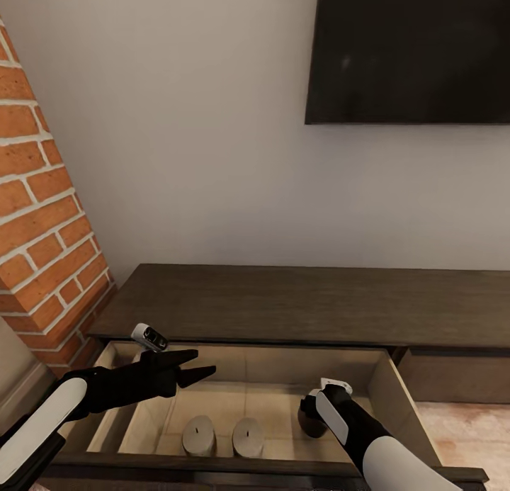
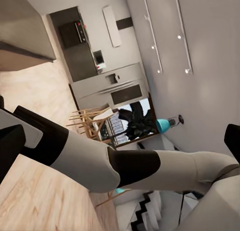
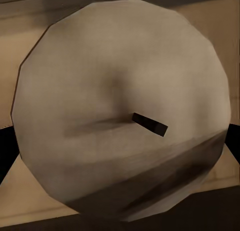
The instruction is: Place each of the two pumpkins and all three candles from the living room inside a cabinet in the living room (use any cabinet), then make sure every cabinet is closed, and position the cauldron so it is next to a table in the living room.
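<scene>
A long, low dark-brown cabinet [image 1: 297,303] runs across the middle of the head view, beneath a black wall-mounted screen [image 1: 411,52] at the upper right and beside a red brick column [image 1: 42,222] at the left edge. Its left drawer [image 1: 397,392] stands pulled out at the bottom centre of the frame, showing a pale wood interior.

Two pale candles [image 1: 199,435] [image 1: 248,436] stand side by side, close but apart, on the drawer floor at the lower centre. The right gripper [image 1: 312,419] reaches down into the drawer at the lower right, just right of those two. In the right wrist view a third candle [image 3: 122,113], its dark wick [image 3: 149,124] visible, sits between the dark fingers [image 3: 6,151] at either edge, which appear to be closed on its sides; whether it already rests on the drawer floor cannot be told.

The left gripper [image 1: 202,363] hovers over the drawer's left end at the lower left of the head view, its black fingers spread apart and holding nothing. The left wrist view looks past the robot's white-and-black arm [image 2: 125,166] toward a distant kitchen [image 2: 95,56] in the upper part of the frame.
</scene>
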